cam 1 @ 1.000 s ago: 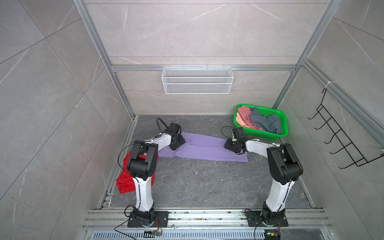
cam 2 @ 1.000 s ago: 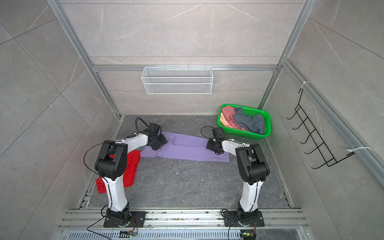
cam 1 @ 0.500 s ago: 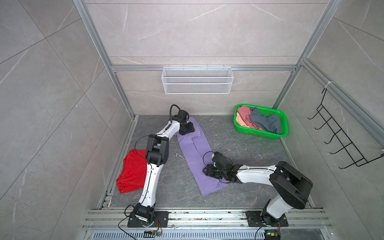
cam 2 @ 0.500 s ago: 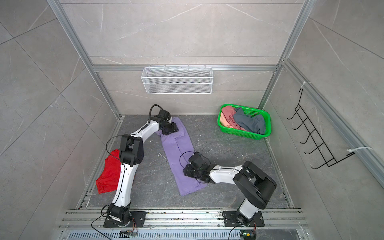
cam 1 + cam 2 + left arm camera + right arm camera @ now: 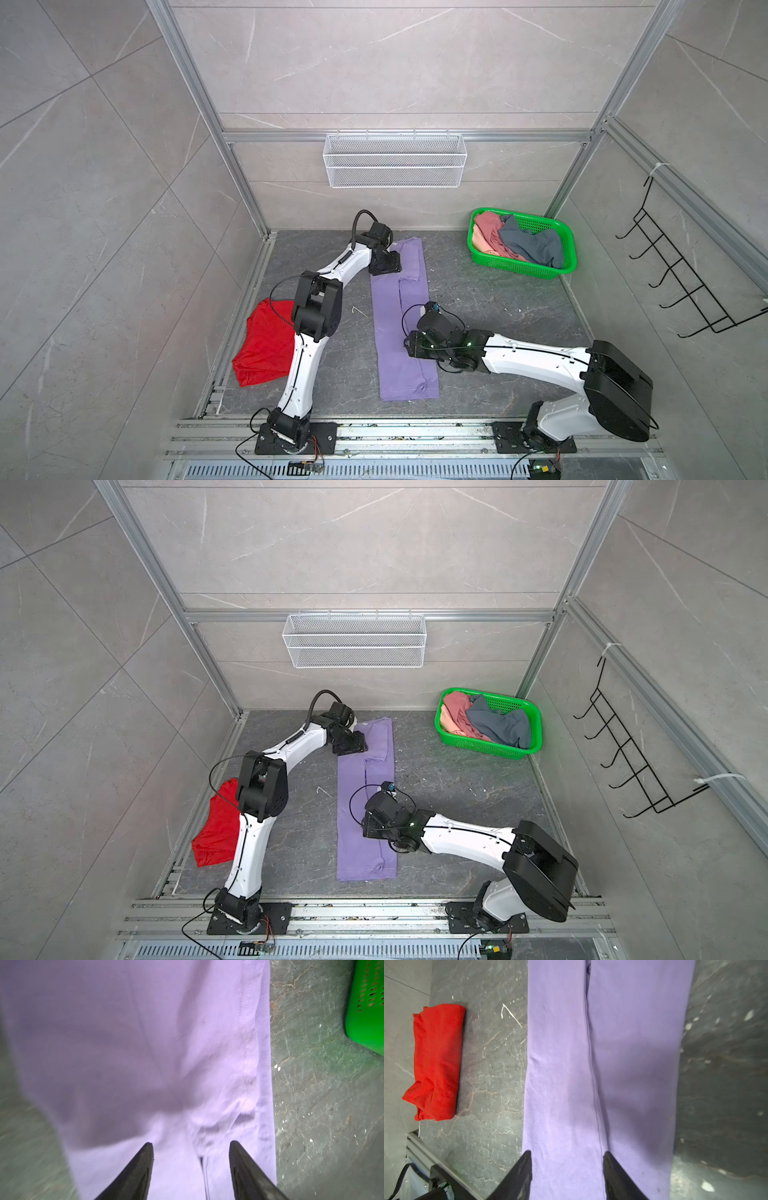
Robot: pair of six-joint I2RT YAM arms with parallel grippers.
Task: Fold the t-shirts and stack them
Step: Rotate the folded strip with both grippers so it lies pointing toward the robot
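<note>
A lavender t-shirt [image 5: 397, 332] [image 5: 360, 812], folded lengthwise into a long strip, lies flat on the floor running from front to back. My left gripper [image 5: 386, 266] [image 5: 351, 746] hovers over the strip's far end. In the left wrist view its jaws [image 5: 190, 1142] stand open with flat lavender cloth [image 5: 145, 1043] below them. My right gripper [image 5: 409, 344] [image 5: 365, 825] is low over the strip's right edge, nearer the front. It is open [image 5: 566, 1152] too, over flat cloth [image 5: 623, 1064]. A folded red t-shirt [image 5: 266, 345] [image 5: 218, 829] [image 5: 436, 1064] lies at the left wall.
A green mesh basket [image 5: 570, 249] [image 5: 537, 725] [image 5: 367, 1012] at the back right holds a pink tee [image 5: 488, 237] and a grey-blue tee [image 5: 534, 247]. A white wire basket [image 5: 395, 160] hangs on the back wall, and a black hook rack [image 5: 681, 286] on the right wall.
The lavender strip, which lay crosswise a second ago, has been swung to lie front to back. My left arm went to the back, my right arm toward the front.
</note>
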